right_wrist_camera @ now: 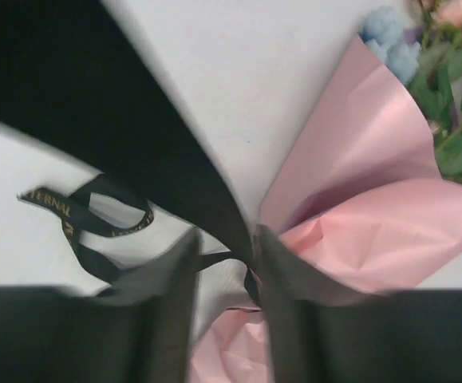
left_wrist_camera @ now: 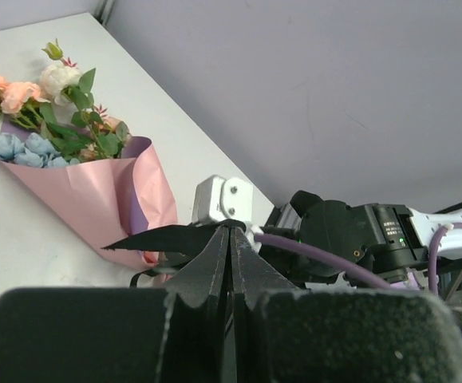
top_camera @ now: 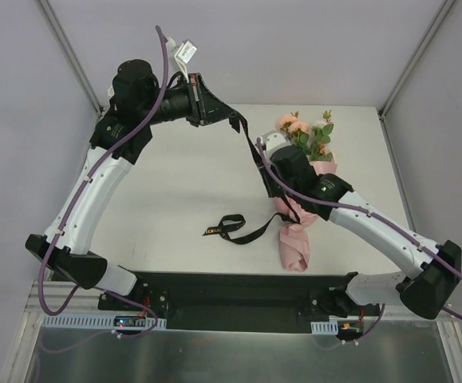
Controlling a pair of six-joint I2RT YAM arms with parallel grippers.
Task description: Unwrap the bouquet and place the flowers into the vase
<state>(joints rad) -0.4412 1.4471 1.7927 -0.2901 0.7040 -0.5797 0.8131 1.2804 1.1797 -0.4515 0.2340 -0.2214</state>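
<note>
Standing by the white bench, I see the left fingers clenched tight and lifted well above it. A flat black ribbon with gold lettering juts out sideways from their tips, so they are pinching one end of it. From those tips the ribbon slants down toward the right fingers, which stand apart with the dark band running up through the gap between them. That near part is blurred, so I cannot tell whether either finger touches it. To the left of the right fingers the rest of the ribbon lies slack on the bench in a loose loop, a few gold letters showing. Just to the right of them lies the bouquet, a cone of pink-lilac wrapping paper resting on its side. Its narrow crumpled tail comes in under the fingers, and its wide mouth opens up and away to the right. The flowers are in the paper and stick out of that mouth: peach-pink roses, pale blue blooms, a white one and green leaves. Seen from the left fingers, the bouquet lies below and off to the left, well apart from them, with the right arm's black wrist just past their tips.
</note>
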